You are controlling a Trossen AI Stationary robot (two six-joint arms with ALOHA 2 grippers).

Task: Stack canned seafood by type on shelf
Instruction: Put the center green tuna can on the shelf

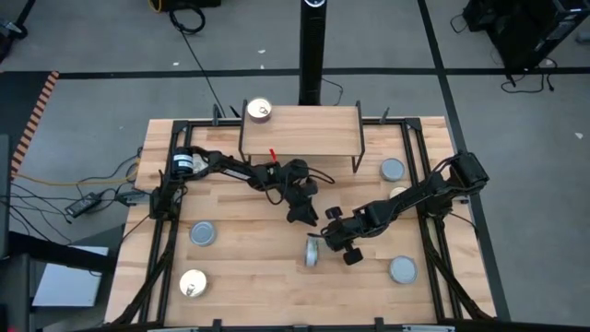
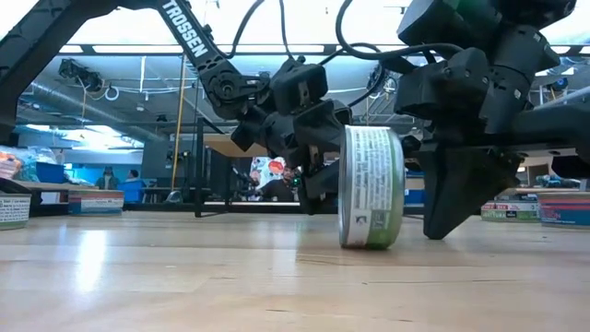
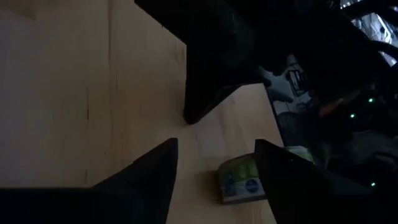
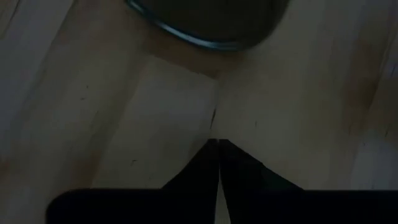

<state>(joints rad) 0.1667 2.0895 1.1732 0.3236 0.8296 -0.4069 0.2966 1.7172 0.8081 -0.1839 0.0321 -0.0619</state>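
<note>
One tin [image 2: 371, 187] with a green and white label stands on its side wall on the table, seen in the high view as the tin [image 1: 313, 251]. My right gripper [image 1: 328, 242] is shut, with its fingertips [image 4: 217, 146] on the wood just short of the tin's rim [image 4: 199, 31]. My left gripper [image 1: 306, 219] is open and hovers low behind the tin, which shows beside one finger in the left wrist view [image 3: 239, 180]. A gold-lidded tin [image 1: 259, 111] sits on the shelf [image 1: 313, 131]. Other tins lie flat on the table: blue-grey ones [image 1: 203, 232], [image 1: 393, 169], [image 1: 402, 269] and a gold one [image 1: 193, 283].
Another tin [image 1: 398, 193] is partly hidden under the right arm. The shelf stands at the table's far edge, with a black post [image 1: 312, 51] behind it. Black frame rails [image 1: 162, 235] run along the table's left and right sides. Bare wood lies between the two arms and the near edge.
</note>
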